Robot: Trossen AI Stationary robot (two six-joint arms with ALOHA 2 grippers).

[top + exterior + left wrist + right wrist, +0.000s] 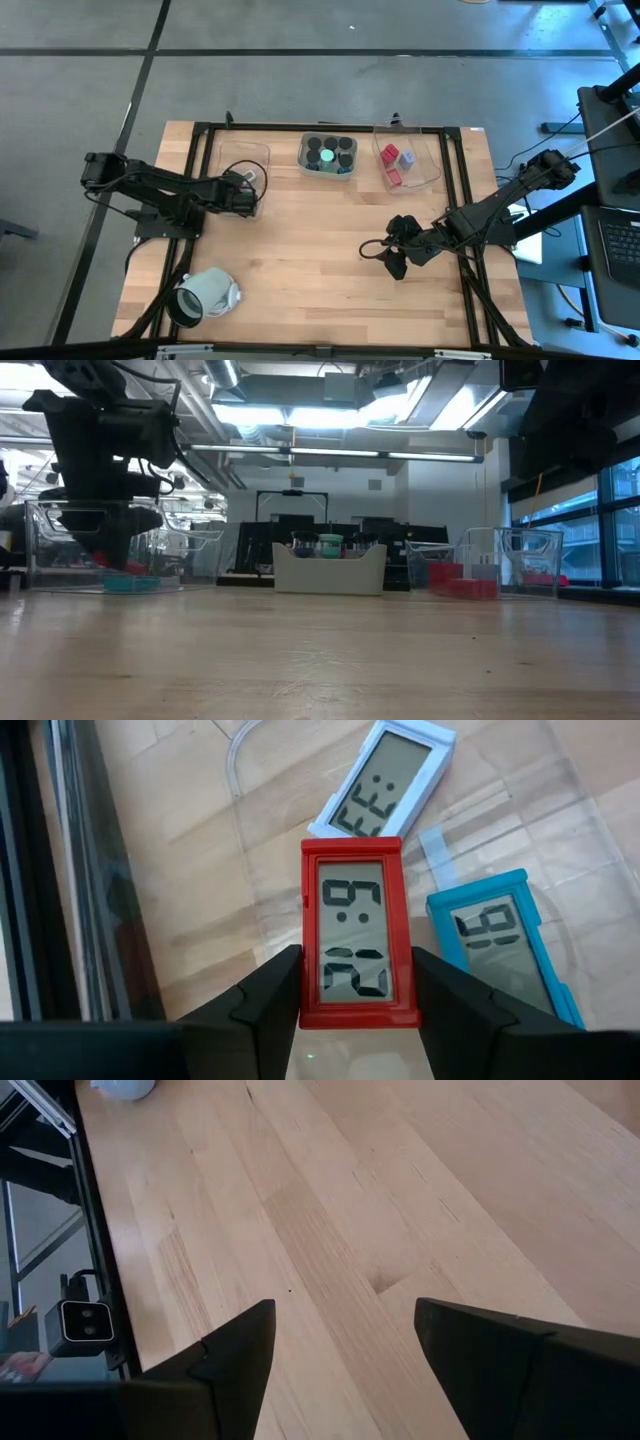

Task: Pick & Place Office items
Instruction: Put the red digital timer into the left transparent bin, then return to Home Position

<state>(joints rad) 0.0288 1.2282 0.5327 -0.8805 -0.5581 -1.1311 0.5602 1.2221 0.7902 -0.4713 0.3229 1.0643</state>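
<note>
My left gripper [357, 955] is over the left clear tray [243, 160] and shut on a red flat rectangle with a grey display [356, 935]. A white flat rectangle [385, 780] and a teal one [500, 950] lie flat on that tray's floor. Short black cylinders, one of them green-topped, stand in the middle tray [327, 155]. Red blocks and a pale blue cube [407, 158] lie in the right tray [425, 165]. My right gripper [385, 255] hangs open over bare wood [345, 1340], touching nothing. My left gripper pinches the red flat rectangle between its two fingers by the two long side edges [310, 990], near the end closest to the wrist. The fingers come from above, slanting, and lie along it. It sits face up over the tray; whether it is lifted clear I cannot tell.
A large pale mint-white hollow cylinder [205, 295] lies on its side near the table's near left corner. A black frame [205, 135] runs along the table's far edge and sides. Bare wood lies in the middle of the table [310, 240].
</note>
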